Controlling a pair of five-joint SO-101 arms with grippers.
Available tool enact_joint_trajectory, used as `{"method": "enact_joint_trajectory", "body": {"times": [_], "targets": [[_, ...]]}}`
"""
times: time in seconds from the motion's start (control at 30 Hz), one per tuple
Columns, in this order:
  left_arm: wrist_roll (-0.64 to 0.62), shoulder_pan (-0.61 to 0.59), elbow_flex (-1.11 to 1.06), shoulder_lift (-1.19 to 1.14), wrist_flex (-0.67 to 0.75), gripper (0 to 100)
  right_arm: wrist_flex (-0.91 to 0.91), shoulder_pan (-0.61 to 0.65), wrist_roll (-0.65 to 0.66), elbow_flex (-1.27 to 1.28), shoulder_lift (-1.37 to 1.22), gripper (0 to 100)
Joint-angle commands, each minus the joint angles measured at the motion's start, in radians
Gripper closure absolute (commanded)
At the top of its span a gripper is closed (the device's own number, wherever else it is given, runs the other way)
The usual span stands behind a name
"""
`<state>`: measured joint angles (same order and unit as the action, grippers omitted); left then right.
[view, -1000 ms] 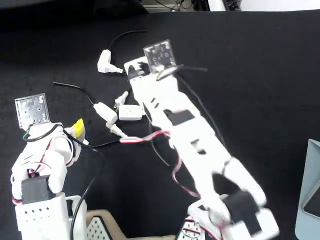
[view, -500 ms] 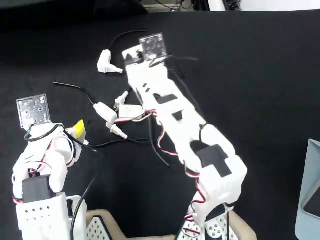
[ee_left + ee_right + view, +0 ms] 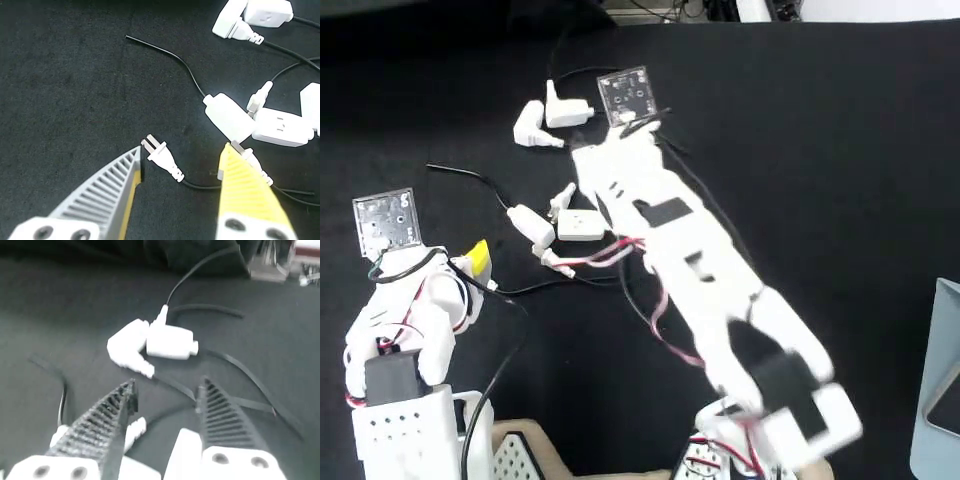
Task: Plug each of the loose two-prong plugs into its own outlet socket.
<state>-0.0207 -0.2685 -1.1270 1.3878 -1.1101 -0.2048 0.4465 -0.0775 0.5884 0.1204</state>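
- Right claw (image 3: 168, 385) hangs released near the surface's far edge, short of the angled plug (image 3: 125, 351) and the socket block (image 3: 170, 347) just beside it. I'd grip the plug's body squarely, prongs free.
- Left claw (image 3: 182, 149), spread, straddles a small two-prong plug (image 3: 161, 156) (untouched) toward the near left corner.
- Black cloth surface (image 3: 840, 150); a grey-blue bin (image 3: 942, 380) at its right edge.
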Motion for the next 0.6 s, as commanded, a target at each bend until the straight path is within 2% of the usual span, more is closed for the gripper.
{"method": "enact_joint_trajectory", "body": {"times": [0.0, 0.07, 0.17, 0.37, 0.57], "targets": [[-0.002, -0.007, 0.010, 0.008, 0.012, 75, -0.318, 0.012, -0.009, 0.076, 0.295, 88.1], [-0.002, -0.008, 0.016, 0.008, 0.012, 75, -0.422, 0.015, -0.009, 0.130, 0.380, 88.1], [-0.003, -0.008, 0.028, 0.008, 0.011, 75, -0.476, 0.035, -0.009, 0.216, 0.469, 88.1], [-0.006, -0.079, 0.035, 0.008, 0.011, 75, -0.473, 0.089, -0.014, 0.314, 0.492, 88.1], [-0.006, -0.128, 0.030, 0.008, 0.011, 75, -0.368, 0.121, -0.017, 0.295, 0.334, 88.1]]}}
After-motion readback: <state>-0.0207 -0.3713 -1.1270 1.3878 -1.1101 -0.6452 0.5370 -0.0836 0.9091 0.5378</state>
